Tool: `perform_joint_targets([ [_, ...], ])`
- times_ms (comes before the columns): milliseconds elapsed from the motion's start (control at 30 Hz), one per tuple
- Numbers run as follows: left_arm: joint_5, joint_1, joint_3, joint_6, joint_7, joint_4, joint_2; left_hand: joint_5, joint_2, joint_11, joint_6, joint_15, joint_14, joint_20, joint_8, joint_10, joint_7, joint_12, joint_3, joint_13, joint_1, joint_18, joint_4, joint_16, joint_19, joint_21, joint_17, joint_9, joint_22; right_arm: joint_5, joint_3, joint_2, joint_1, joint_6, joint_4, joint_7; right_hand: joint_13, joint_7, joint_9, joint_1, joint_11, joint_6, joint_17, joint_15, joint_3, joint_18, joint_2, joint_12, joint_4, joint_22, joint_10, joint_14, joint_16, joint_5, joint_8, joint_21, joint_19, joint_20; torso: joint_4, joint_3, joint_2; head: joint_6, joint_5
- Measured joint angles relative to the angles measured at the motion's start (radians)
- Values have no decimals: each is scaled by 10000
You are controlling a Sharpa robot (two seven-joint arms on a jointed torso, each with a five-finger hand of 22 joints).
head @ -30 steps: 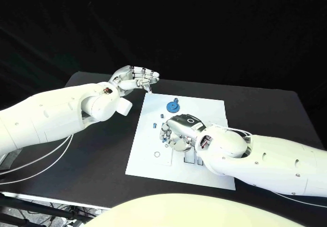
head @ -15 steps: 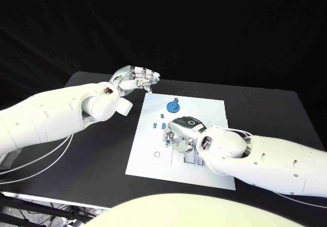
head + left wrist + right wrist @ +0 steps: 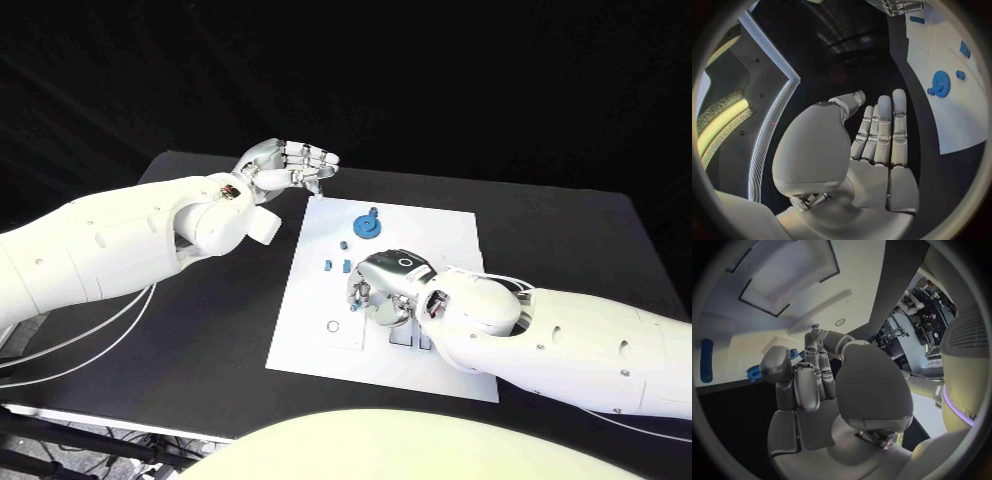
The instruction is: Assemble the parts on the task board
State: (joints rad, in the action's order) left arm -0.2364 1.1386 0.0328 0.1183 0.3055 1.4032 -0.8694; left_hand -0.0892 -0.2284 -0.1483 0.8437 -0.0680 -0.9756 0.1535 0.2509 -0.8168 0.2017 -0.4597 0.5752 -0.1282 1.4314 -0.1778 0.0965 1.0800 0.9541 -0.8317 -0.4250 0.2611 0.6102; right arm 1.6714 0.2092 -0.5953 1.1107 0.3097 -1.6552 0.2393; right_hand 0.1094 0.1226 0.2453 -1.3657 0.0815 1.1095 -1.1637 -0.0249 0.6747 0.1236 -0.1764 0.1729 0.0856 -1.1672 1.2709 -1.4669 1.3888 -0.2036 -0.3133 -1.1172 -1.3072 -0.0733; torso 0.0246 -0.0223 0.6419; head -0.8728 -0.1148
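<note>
The right hand (image 3: 387,290) sits low over the middle of the white board (image 3: 440,225), fingers curled down among the small blue pieces (image 3: 329,265) (whether it grips one, I cannot tell). The blue gear (image 3: 369,227) lies beyond it toward the board's far edge. The left hand (image 3: 286,165), fingers loosely curled on nothing, hovers off the board's far corner.

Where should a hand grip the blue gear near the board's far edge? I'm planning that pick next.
Judging by its pose, take the blue gear by its toothed rim from above: it lies flat on the task board, leaving no underside to reach.
</note>
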Motion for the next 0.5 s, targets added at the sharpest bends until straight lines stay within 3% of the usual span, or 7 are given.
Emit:
perform_joint_targets([
  [500, -22, 0, 0, -21, -27, -7, 1, 0, 0, 0, 0, 0, 0, 0, 0, 0, 0, 0, 0, -1, 0, 1, 0, 0, 0, 0, 0, 1, 0, 8, -7, 52, -14, -9, 58, 13, -3, -2, 13, 0, -13, -2, -20, 0, -6, 0, -2, -39, 4, 1, 13, 0, 0, 11, 11, 0, 0, 0, -3, 0, -1, 0, -10],
])
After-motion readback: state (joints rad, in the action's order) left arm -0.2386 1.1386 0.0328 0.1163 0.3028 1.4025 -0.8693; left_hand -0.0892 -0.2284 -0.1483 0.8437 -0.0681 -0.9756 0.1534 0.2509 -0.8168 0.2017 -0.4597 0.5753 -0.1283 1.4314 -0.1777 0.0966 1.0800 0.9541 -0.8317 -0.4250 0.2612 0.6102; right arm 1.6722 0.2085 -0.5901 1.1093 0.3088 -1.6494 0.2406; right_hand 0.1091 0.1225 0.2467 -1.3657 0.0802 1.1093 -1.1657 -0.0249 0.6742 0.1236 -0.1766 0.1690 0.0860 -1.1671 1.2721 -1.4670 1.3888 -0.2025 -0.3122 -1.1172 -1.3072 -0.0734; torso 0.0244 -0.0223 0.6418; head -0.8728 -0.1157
